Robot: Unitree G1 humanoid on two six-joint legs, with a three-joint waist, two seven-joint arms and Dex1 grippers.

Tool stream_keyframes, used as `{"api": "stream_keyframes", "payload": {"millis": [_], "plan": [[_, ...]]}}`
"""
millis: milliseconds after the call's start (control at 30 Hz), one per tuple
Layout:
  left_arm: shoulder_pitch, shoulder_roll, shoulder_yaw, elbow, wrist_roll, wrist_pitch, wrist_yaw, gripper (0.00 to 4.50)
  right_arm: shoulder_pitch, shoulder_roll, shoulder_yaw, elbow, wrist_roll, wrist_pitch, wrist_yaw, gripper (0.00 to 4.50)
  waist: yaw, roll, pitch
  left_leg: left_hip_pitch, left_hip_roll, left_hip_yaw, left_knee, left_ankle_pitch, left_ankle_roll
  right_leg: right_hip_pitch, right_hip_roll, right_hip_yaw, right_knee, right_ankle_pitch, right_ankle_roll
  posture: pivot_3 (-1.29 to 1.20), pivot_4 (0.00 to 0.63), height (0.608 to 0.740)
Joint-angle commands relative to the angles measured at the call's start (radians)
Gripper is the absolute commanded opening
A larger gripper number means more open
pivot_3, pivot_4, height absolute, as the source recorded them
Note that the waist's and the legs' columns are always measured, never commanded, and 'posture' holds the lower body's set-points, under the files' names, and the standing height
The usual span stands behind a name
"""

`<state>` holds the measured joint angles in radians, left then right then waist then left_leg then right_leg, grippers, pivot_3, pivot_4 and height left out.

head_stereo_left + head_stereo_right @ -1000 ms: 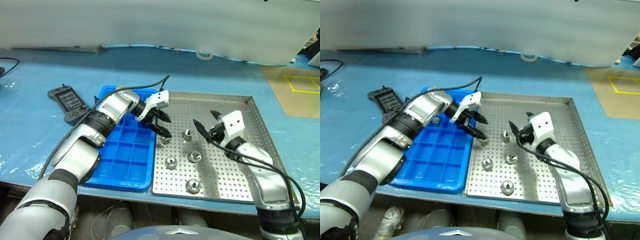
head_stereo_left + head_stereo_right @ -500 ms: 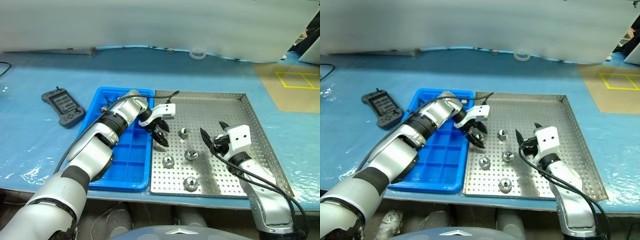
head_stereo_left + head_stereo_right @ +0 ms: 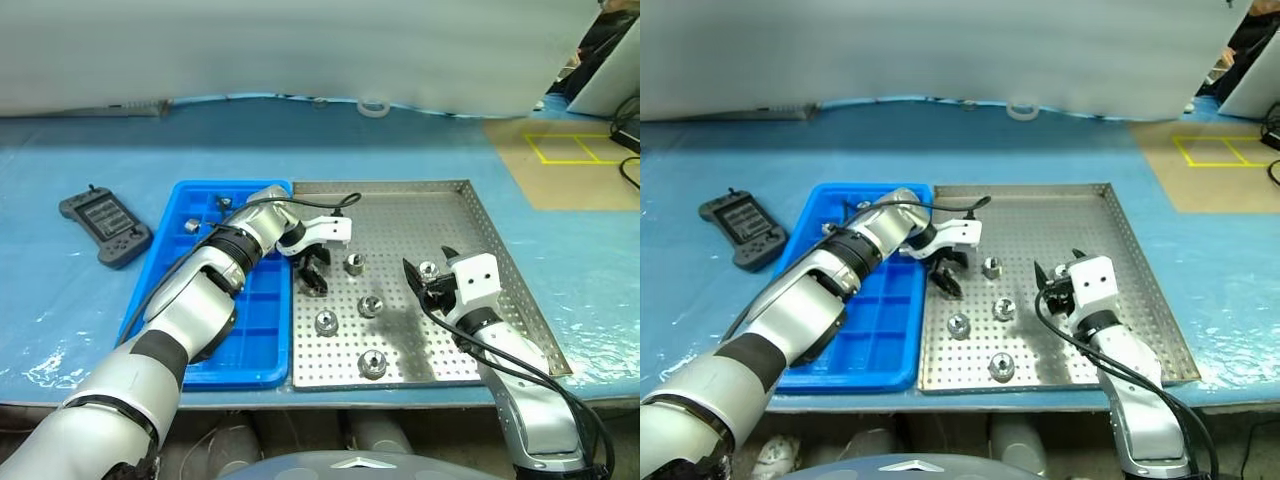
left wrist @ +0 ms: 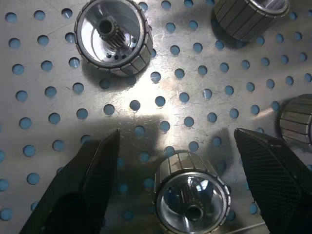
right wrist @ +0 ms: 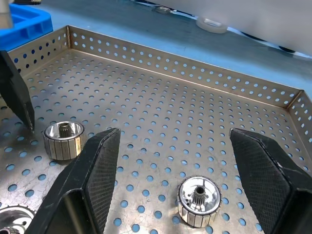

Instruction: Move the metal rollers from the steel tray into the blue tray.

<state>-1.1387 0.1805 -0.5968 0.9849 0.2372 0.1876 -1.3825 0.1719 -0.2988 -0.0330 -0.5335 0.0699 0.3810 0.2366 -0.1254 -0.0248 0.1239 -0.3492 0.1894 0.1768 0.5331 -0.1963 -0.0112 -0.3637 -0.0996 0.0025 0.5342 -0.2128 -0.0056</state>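
Near the steel tray's (image 3: 470, 215) left edge, left gripper (image 3: 313, 281) hangs spread wide, empty, straddling a roller (image 4: 192, 189) directly below; right gripper (image 3: 425, 283) waits unclenched, over the tray's right side.

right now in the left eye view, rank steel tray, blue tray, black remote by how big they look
1. steel tray
2. blue tray, partly covered by the left arm
3. black remote, clearly smallest
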Motion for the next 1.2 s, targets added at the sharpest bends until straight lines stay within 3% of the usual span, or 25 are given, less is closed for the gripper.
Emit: {"api": "stream_keyframes", "payload": {"millis": [33, 433, 533, 633, 867, 900, 1033, 1200], "plan": [[-0.021, 0.042, -0.026, 0.07, 0.084, -0.065, 0.054, 3.96, -0.004, 0.003, 0.003, -0.041, -0.009, -0.007, -0.007, 3.74, -0.005, 0.0, 0.0, 0.0, -0.001, 0.0, 0.0, 0.0, 0.0, 0.0, -0.001, 0.0, 0.0, 0.0, 0.0, -0.5, 0.15, 0.74], [-0.033, 0.06, -0.019, 0.082, 0.146, -0.144, 0.056, 3.96, -0.022, 0.025, 0.026, -0.017, -0.029, -0.015, -0.018, 3.74, -0.062, 0.0, 0.0, -0.005, -0.006, -0.001, 0.002, -0.001, 0.001, -0.003, -0.009, -0.004, -0.008, -0.004, 0.007, -0.49, 0.15, 0.74], [-0.026, 0.063, -0.014, 0.078, 0.15, -0.149, 0.054, 3.3, -0.02, 0.025, 0.024, -0.011, -0.031, -0.019, -0.017, 3.76, -0.076, 0.001, 0.0, -0.01, -0.005, -0.002, 0.002, -0.001, 0.002, -0.003, -0.009, -0.005, -0.015, -0.003, 0.005, -0.49, 0.15, 0.74], [-0.022, 0.063, -0.01, 0.074, 0.156, -0.148, 0.073, 2.36, -0.023, 0.025, 0.024, -0.003, -0.032, -0.019, -0.015, 3.76, -0.084, 0.002, -0.001, -0.012, -0.007, -0.002, 0.004, 0.0, 0.007, -0.003, -0.01, -0.006, -0.016, 0.003, -0.005, -0.49, 0.15, 0.74], [-0.01, 0.064, -0.004, 0.032, 0.147, -0.135, 0.033, 2.36, -0.046, 0.03, 0.038, 0.02, -0.039, -0.017, -0.015, 3.76, -0.082, 0.002, -0.001, -0.012, -0.007, -0.002, 0.004, -0.001, 0.012, -0.002, -0.012, -0.01, -0.015, 0.006, -0.011, -0.47, 0.15, 0.74], [-0.012, 0.065, -0.001, 0.036, 0.147, -0.135, 0.04, 1.99, -0.051, 0.029, 0.038, 0.024, -0.04, -0.016, -0.015, 3.76, -0.082, 0.003, -0.001, -0.012, -0.007, -0.002, 0.004, -0.001, 0.012, -0.002, -0.012, -0.011, -0.015, 0.007, -0.012, -0.47, 0.15, 0.74], [-0.015, 0.076, 0.011, 0.038, 0.139, -0.131, 0.038, 1.99, -0.058, 0.027, 0.036, 0.03, -0.04, -0.019, -0.015, 3.76, -0.082, 0.003, -0.001, -0.013, -0.007, -0.002, 0.004, -0.002, 0.013, -0.002, -0.013, -0.012, -0.015, 0.007, -0.012, -0.46, 0.15, 0.74], [-0.031, 0.067, 0.093, -0.007, 0.041, -0.063, -0.037, 1.99, -0.059, 0.03, 0.039, 0.031, -0.039, -0.022, -0.015, 3.76, -0.085, 0.004, 0.0, -0.014, -0.006, -0.002, 0.004, -0.002, 0.013, -0.004, -0.013, -0.013, -0.015, 0.007, -0.012, -0.46, 0.15, 0.74]]}}
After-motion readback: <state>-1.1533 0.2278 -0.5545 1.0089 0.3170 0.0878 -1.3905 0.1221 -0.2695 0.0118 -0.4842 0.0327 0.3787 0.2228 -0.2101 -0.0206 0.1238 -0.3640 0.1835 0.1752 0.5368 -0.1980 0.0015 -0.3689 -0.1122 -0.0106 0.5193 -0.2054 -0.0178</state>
